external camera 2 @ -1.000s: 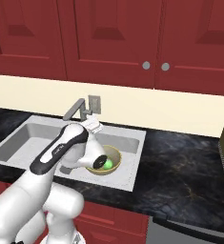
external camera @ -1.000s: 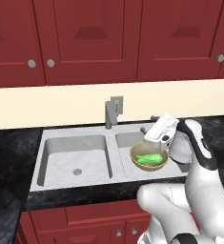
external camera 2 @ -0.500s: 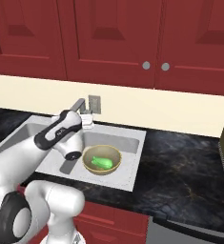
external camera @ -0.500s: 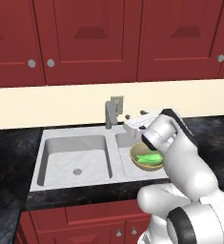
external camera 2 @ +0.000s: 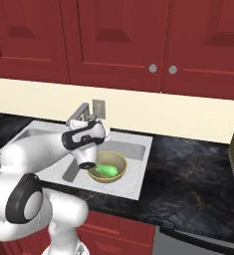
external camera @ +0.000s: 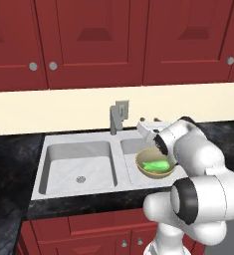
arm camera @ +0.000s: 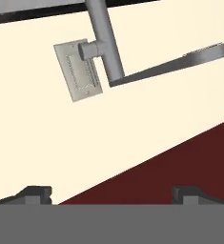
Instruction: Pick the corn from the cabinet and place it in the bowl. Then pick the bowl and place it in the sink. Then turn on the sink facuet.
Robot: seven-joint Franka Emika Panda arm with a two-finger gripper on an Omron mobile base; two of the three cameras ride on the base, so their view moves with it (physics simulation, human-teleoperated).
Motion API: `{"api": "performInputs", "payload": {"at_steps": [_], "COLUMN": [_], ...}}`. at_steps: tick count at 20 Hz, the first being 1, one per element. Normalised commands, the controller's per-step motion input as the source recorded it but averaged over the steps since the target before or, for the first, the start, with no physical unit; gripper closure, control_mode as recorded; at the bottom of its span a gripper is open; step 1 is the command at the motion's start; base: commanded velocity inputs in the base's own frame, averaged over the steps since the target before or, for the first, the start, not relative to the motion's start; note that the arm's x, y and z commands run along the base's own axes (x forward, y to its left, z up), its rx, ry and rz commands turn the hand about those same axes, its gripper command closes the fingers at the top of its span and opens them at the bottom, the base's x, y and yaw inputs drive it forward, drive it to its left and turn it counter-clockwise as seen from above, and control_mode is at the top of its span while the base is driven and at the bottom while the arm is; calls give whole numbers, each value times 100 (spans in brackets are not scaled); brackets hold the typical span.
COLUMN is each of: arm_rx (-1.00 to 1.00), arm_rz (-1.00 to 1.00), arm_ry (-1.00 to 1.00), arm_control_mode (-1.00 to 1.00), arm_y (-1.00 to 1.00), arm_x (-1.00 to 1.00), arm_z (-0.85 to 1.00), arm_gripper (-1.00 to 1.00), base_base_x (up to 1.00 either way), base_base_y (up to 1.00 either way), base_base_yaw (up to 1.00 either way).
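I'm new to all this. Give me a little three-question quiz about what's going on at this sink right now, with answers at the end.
1. True or false: the corn lies inside the bowl.
2. Which basin of the sink holds the bowl, seen from the left base view? A) the left one B) the right one C) neither, it stands on the counter
3. Fill in: the hand is ____ and points toward the sink facuet.

Key
1. True. The green cob rests in the tan bowl.
2. B. The bowl sits in the right basin; the left basin shows just its drain.
3. Open. Its fingertips stand wide apart with nothing between them, short of the faucet.
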Motion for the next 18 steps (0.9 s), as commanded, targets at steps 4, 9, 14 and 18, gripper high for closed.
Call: {"api": "performInputs", "payload": {"at_steps": [4, 9, 14, 18], "arm_rx": [0, -2, -4, -1], "arm_rz": [0, 14, 23, 9], "arm_ry": [1, 0, -2, -1], "arm_control_mode": [-100, -100, -100, -100], "arm_y": [0, 0, 0, 0], "arm_x": [37, 13, 4, 35], "arm_z": [-10, -22, -17, 0], "arm_gripper": [-100, -100, -100, -100], "base_base_x": [0, 0, 0, 0], "base_base_y": [0, 0, 0, 0], "base_base_yaw": [0, 0, 0, 0]}}
